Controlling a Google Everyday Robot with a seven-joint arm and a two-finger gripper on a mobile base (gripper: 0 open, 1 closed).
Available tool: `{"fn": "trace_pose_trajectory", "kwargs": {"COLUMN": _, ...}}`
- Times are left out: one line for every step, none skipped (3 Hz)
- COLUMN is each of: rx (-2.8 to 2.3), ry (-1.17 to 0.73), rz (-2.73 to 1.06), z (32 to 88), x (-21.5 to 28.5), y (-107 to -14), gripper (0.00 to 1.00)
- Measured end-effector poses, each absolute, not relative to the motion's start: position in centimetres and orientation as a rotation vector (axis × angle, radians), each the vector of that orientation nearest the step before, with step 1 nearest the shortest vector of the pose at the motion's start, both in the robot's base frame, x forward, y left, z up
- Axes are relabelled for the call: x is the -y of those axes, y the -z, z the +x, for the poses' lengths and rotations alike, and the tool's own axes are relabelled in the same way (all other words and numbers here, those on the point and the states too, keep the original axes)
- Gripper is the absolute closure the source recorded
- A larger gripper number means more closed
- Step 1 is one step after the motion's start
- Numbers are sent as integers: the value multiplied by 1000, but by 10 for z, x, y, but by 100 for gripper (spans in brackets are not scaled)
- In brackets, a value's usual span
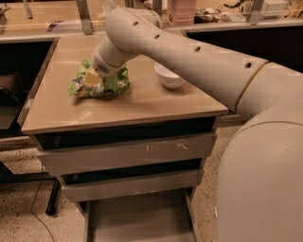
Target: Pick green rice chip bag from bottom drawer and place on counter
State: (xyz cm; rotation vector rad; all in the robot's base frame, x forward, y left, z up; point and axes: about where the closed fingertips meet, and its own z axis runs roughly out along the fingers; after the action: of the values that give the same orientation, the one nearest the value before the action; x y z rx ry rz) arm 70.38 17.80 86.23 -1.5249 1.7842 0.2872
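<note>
The green rice chip bag [102,84] lies crumpled on the left middle of the beige counter [142,101]. My gripper [91,78] is down at the bag's left half, at the end of my cream arm, which reaches in from the right; the wrist covers the bag's top. The bottom drawer [137,220] stands pulled open under the two shallower grey drawers, and the part of its flat floor that shows holds nothing.
A white bowl [168,75] sits on the counter to the right of the bag. My arm's large body [260,156] fills the right side. A cluttered shelf [208,12] runs along the back. A black cable [38,208] lies on the speckled floor at left.
</note>
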Motion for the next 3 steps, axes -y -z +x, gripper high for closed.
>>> {"fn": "trace_pose_trajectory", "kwargs": {"rx": -1784, "ry": -287, "rz": -1525, "z": 704, "x": -178, "y": -862, "gripper": 13}}
{"fn": "trace_pose_trajectory", "kwargs": {"rx": -1784, "ry": -287, "rz": -1525, "z": 704, "x": -178, "y": -862, "gripper": 0}}
{"fn": "trace_pose_trajectory", "kwargs": {"rx": -1784, "ry": -287, "rz": -1525, "z": 704, "x": -178, "y": -862, "gripper": 0}}
